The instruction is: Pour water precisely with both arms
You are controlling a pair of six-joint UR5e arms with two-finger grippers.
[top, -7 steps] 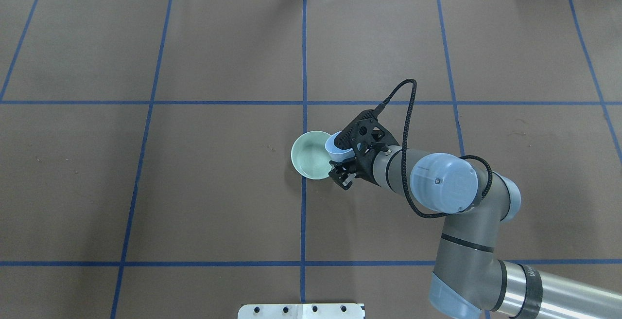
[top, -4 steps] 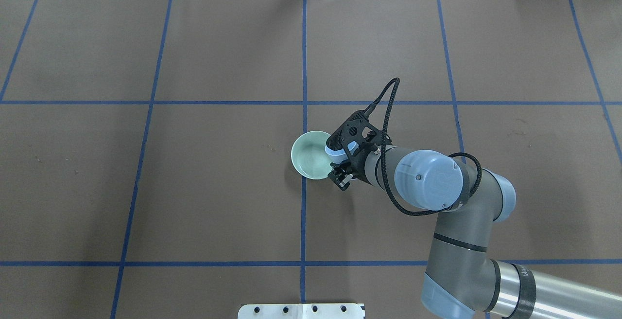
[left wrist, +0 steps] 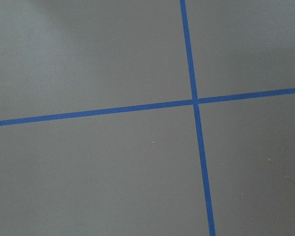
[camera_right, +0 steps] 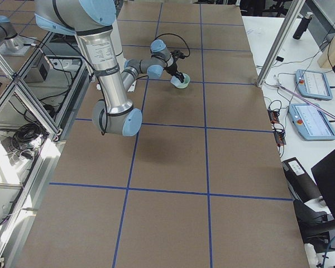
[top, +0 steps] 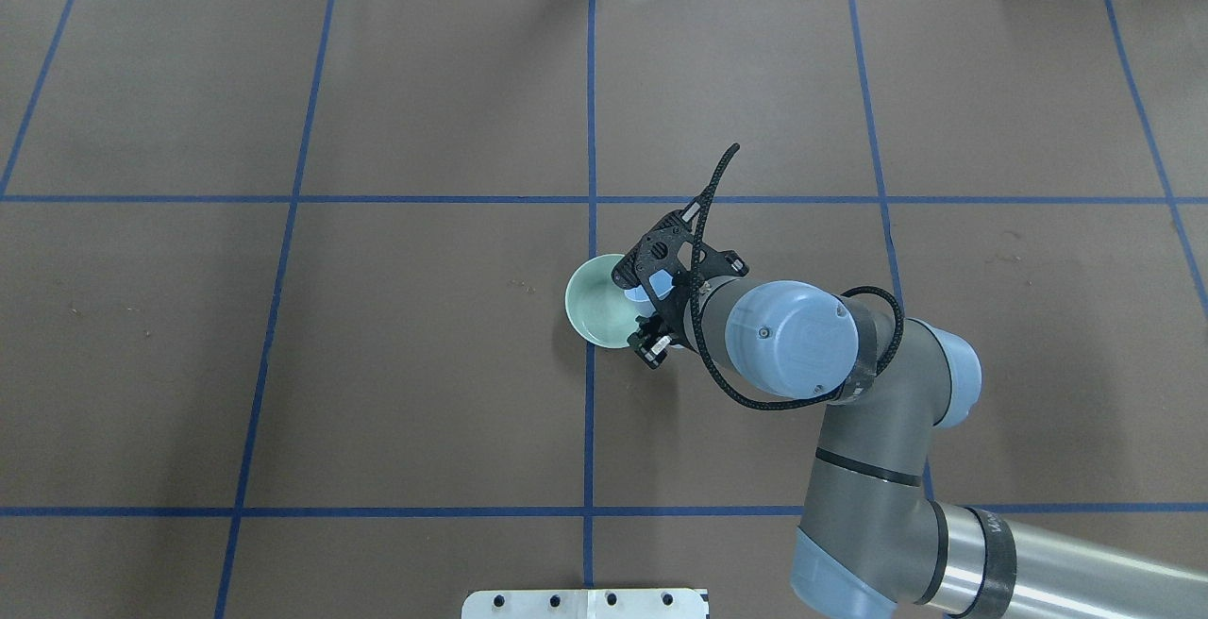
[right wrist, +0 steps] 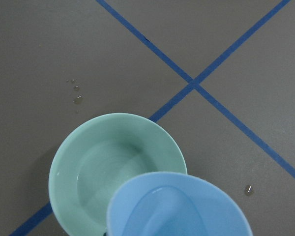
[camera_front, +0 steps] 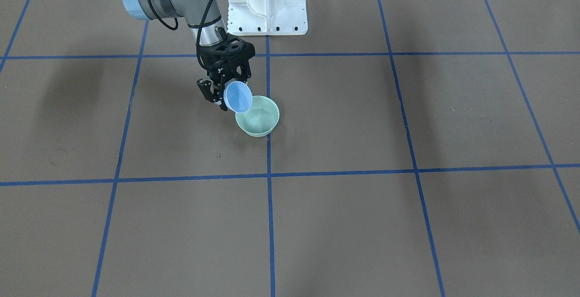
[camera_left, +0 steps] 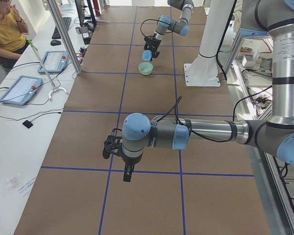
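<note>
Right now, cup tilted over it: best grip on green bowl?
I'd take the rim on the side away from the blue cup, straight down, one finger inside the wall, one outside. The green bowl sits upright and open on the table; the tilted cup covers the edge nearer the right arm. It looks empty, but keep it level.

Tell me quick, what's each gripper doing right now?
Right gripper: shut on the blue cup, tilted over the green bowl.
Left gripper: cannot tell whether open or shut.
</note>
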